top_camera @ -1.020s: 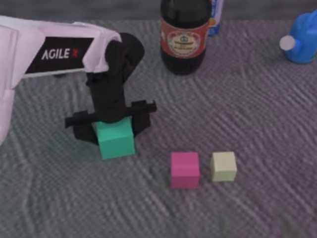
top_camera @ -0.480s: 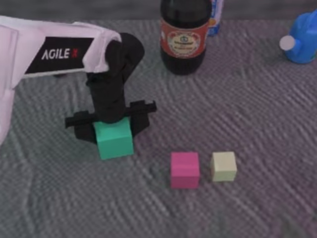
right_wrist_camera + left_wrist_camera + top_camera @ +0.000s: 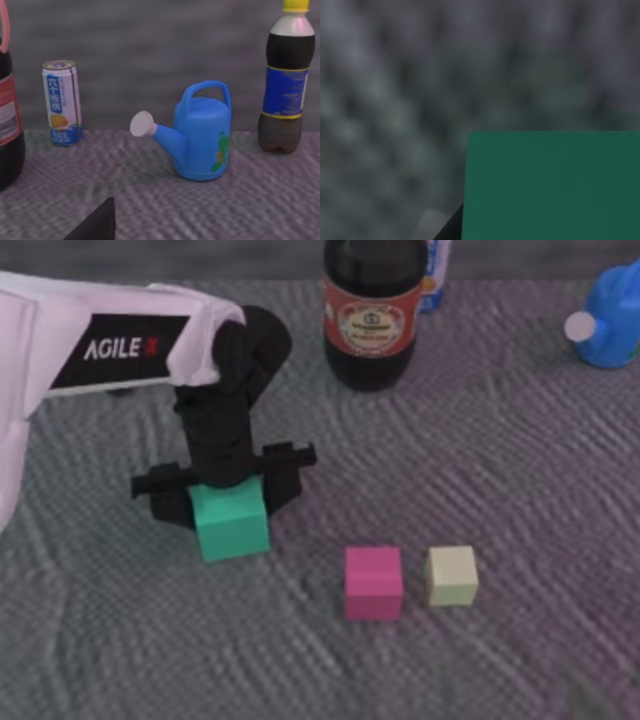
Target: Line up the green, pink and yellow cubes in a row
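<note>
Nothing moved: left fingers still clasp green cube beside pink cube.

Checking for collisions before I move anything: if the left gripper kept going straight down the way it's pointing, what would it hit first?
The left gripper points down at the large teal-green matte cube, fingers straddling it. It would likely meet that cube first, with the grey textured table beneath.

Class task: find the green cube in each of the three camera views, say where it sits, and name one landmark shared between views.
Top view: green cube left of centre, under the left gripper.
Left wrist view: fills the lower right corner.
Right wrist view: not in it.
Shared landmark: blue watering can, top and right wrist views.
</note>
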